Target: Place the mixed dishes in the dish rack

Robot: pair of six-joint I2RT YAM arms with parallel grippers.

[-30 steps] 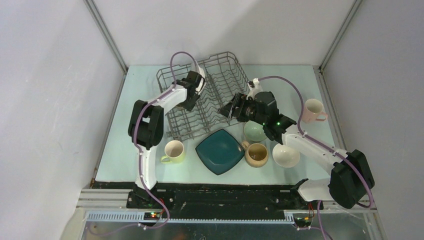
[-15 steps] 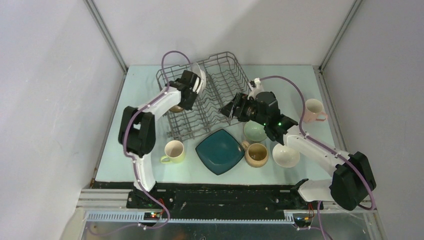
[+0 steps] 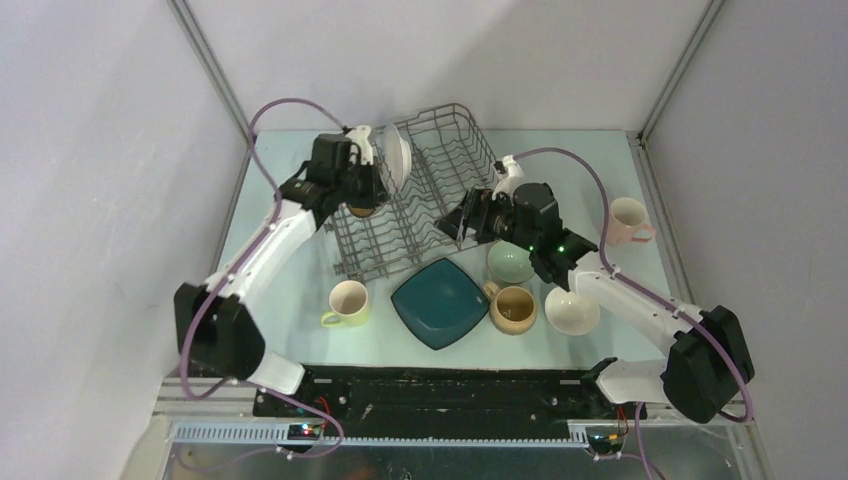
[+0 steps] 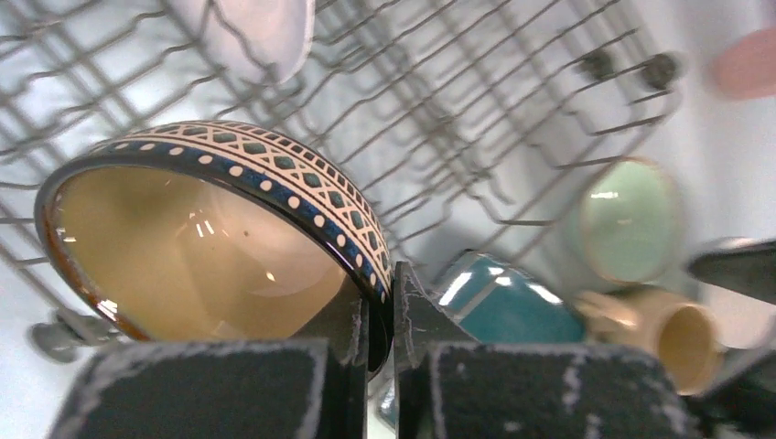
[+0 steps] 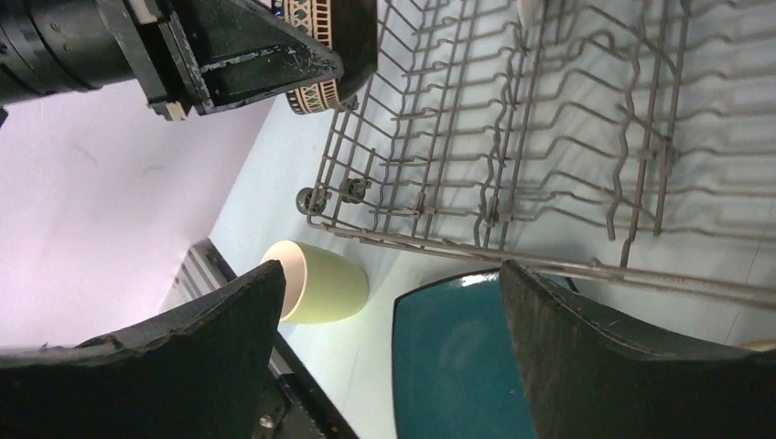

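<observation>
My left arm stretches forward, hand (image 4: 393,291) pinched on a bowl (image 4: 201,233) rim; my right hand (image 5: 389,274) gapes wide.

Table (image 3: 620,170) w/ rack (image 3: 452,140), teal plate (image 3: 438,302), mugs (image 3: 348,302), bowls (image 3: 571,311).

Clearance about the dish rack (image 3: 455,150). Right half: bare tines, open from above. Left half: blocked by the left gripper (image 3: 362,190), clamped on a patterned brown bowl (image 4: 210,247), with an upright white round plate (image 3: 395,160) just beside it. Near right rim: right gripper (image 3: 455,220), jaws spread. On the table (image 3: 290,290) before the rack, crowded together: yellow mug (image 3: 347,302), teal square plate (image 3: 440,302), tan mug (image 3: 513,308), pale green bowl (image 3: 508,263).
</observation>
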